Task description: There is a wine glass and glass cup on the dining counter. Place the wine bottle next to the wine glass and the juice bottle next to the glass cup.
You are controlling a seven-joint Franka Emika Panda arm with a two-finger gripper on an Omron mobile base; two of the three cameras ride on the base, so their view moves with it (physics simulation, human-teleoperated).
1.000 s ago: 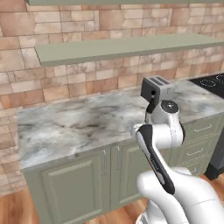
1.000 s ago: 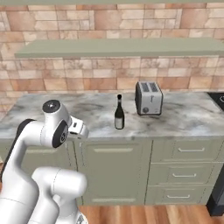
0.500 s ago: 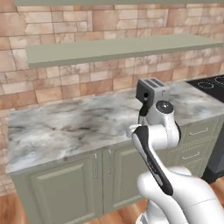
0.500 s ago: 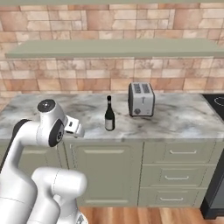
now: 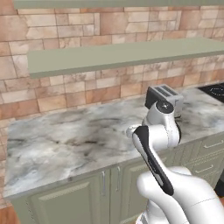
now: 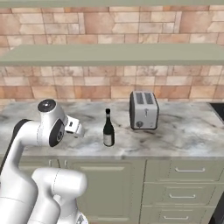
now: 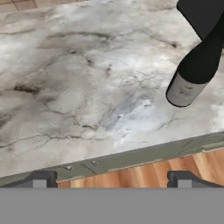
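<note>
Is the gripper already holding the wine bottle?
No, the wine bottle stands alone on the counter, away from the open gripper.

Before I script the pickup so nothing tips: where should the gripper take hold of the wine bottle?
Grip the wine bottle around its wide lower body, at the pale label, coming in level from the counter's front edge. It stands upright, its neck is thin, and the toaster stands apart on its right.
</note>
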